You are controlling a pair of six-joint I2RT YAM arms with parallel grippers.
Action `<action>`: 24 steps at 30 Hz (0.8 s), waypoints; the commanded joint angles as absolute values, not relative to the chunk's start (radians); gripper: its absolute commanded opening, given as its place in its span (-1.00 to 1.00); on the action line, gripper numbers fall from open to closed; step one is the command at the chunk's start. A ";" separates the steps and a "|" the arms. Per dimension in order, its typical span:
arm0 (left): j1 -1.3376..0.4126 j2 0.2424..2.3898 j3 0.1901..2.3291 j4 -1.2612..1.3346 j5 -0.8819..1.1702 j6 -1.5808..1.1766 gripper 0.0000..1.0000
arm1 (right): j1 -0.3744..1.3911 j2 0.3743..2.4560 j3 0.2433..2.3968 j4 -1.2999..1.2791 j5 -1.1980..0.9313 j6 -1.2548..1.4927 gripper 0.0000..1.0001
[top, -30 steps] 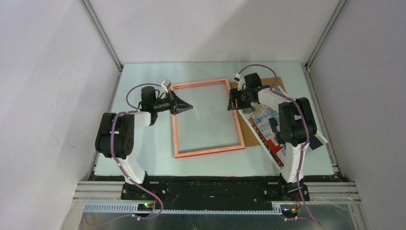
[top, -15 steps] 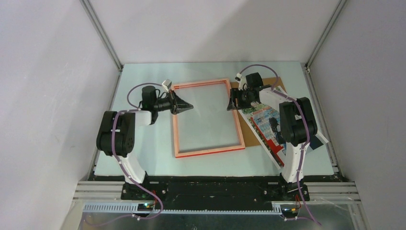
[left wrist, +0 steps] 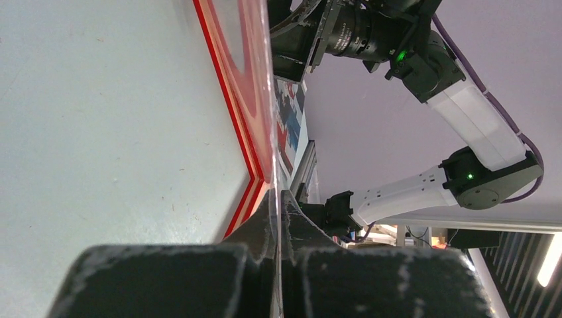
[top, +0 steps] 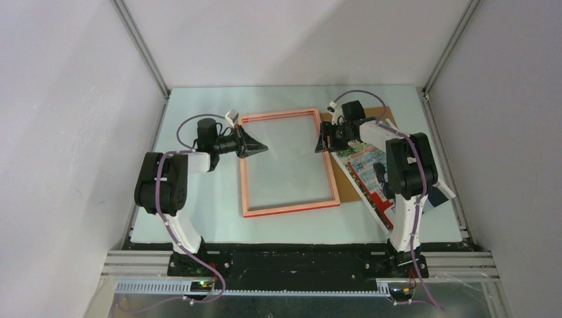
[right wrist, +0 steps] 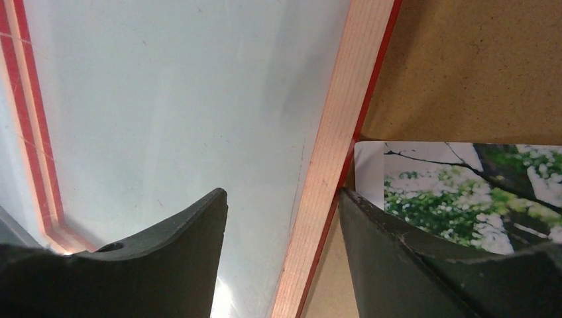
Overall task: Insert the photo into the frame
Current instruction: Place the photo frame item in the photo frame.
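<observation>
no legible text anywhere, small white lettering on black lens above left claw, too blurred to read, photo corner beside right claw, no readable signs

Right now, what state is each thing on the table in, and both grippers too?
frame: lying pale back up, nothing in it.
brown backing board: flat, right of the frame.
photo: picture side up on the brown backing board, outside the frame.
left gripper: shut, tips well above the frame's opening.
right gripper: open, jaws astride the frame's right rail.
</observation>
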State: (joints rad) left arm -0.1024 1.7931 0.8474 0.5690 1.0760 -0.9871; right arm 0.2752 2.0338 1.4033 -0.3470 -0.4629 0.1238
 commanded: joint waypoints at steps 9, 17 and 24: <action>-0.120 1.757 0.876 0.569 1.098 -0.911 -1.00 | 0.266 2.051 1.445 -0.344 -0.528 0.146 0.44; -0.125 1.743 0.875 0.565 1.099 -0.895 -1.00 | 0.256 2.047 1.445 -0.338 -0.570 0.158 0.49; -0.126 1.732 0.869 0.564 1.099 -0.889 -1.00 | 0.250 2.046 1.445 -0.337 -0.586 0.164 0.50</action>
